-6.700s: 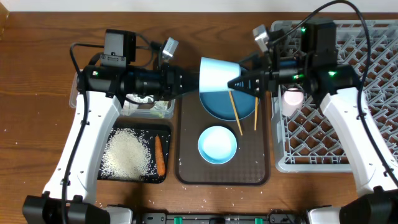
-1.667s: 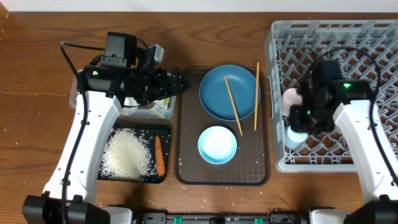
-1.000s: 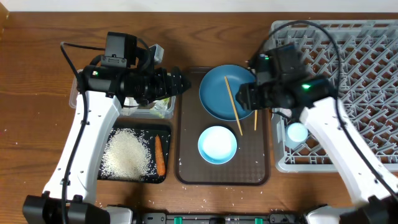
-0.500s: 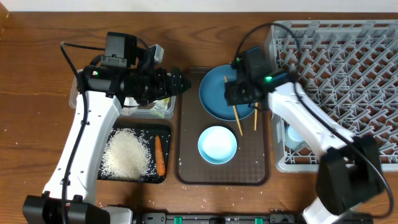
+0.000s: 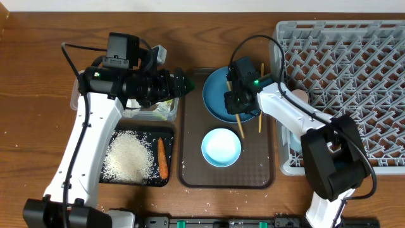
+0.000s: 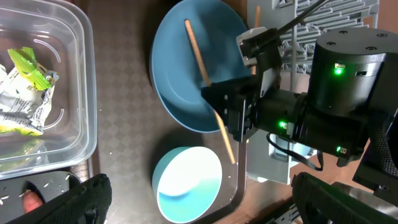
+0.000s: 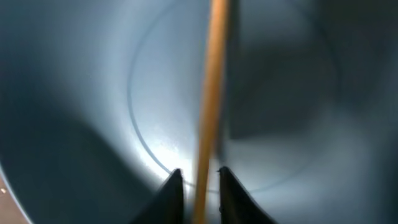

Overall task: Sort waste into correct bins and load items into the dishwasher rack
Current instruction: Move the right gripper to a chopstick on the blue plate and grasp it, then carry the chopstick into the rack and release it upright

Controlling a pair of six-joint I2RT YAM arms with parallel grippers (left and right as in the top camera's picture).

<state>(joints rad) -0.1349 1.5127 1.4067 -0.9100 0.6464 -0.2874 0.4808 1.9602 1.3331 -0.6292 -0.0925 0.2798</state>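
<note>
Worktop: brown wooden worktop (image 5: 31, 95) carrying a brown serving tray (image 5: 190, 145) at centre, two bins on its left and a large grey lattice dishwasher rack (image 5: 354, 63) on its right.
Clear rectangular plastic tub (image 6: 87, 74): holds the small green-and-white wrapper (image 6: 28, 74) and the crumpled white paper napkin (image 5: 144, 102).
Shallow black rectangular tray (image 5: 145, 131): holds the loose white rice grains (image 5: 128, 157) and the thin orange carrot (image 5: 162, 158).
Waste status: judged complete, as no waste shows on the serving tray.
Rack load: pale pink cup (image 5: 297, 96) at the left edge. The light-blue cup (image 5: 295, 137) is beside it, mostly hidden under the right arm.
Right gripper (image 5: 237, 106): low over the large dark-blue round plate (image 5: 215, 95). Its fingers (image 7: 173, 186) are drawn in against a thin wooden chopstick (image 7: 210, 112) that lies diagonally on the plate, not lifted.
Second chopstick (image 5: 261, 98): along the plate's right rim, apart from the fingers.
Small light-blue bowl (image 5: 221, 147): on the serving tray, just beside the plate, untouched.
Left gripper (image 5: 186, 83): hovers between tub and serving tray, fingers spread wide, holding nothing.
Step in hand: judged to be pickup of the first chopstick.
Remaining: both chopsticks, plate and bowl to the rack.
</note>
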